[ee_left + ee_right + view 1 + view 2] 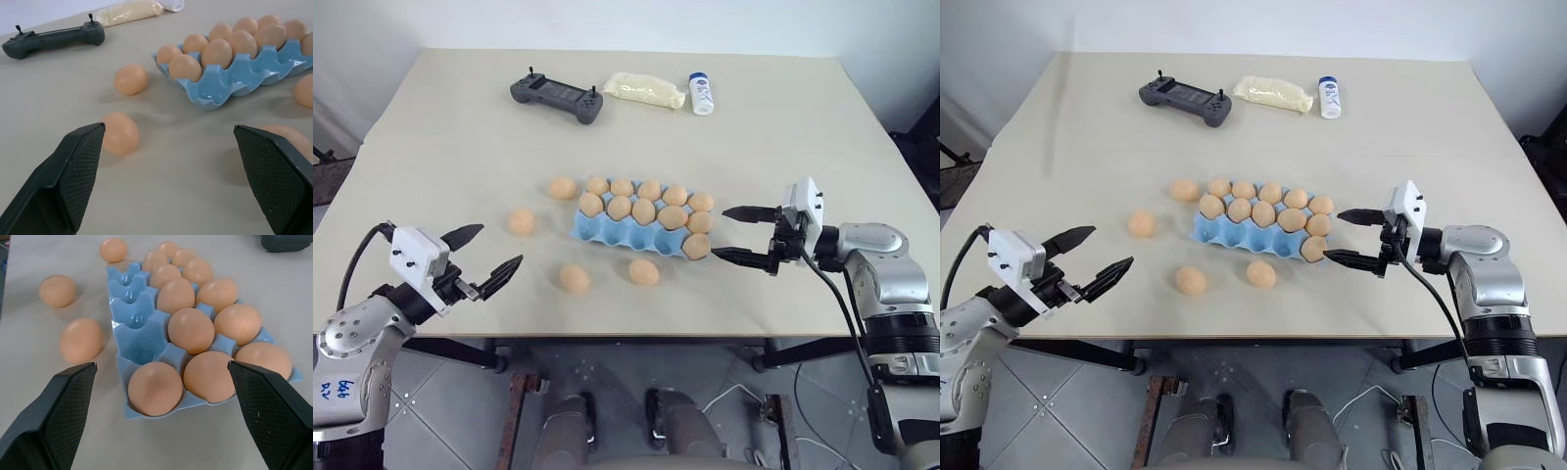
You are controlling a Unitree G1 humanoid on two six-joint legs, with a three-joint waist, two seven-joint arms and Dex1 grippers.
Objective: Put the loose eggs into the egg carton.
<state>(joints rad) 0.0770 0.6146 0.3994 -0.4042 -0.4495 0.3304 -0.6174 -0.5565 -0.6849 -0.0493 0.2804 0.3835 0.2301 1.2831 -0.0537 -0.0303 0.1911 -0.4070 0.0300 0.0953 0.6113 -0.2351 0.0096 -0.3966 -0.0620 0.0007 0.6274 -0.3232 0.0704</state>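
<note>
Left gripper (487, 256): fingers stood wide apart with nothing between them, hovering over the near left edge of the table (431, 137), pointing toward the loose eggs.
Right gripper (742, 235): fingers also apart and empty, level with the right end of the egg carton (607, 233), just beside it and not touching.
Egg carton: light blue tray at mid-table, lying slightly askew, long side toward the robot.
Filled so far: the two far rows looked full and one egg sat in the near row's right-end cup, eleven eggs as I count them.
Left to fill: four near-row cups stood empty, which matches the loose eggs left out.
Loose eggs: four on the table; one (563, 187) just off the carton's far left corner, one (520, 220) further left, two near the front edge, (574, 278) and (644, 271).
Progress: judged well past halfway; the rest lay mostly on the left gripper's side.
Right wrist view adds: the hollow empty cups (134, 308) seen plainly, which the head views show only as a blue strip.
Left wrist view adds: the nearest egg (119, 133) close by its own left finger.
Head views add: a black controller (556, 97), a pale yellow bag (644, 91) and a small white bottle (701, 94) along the far edge.
</note>
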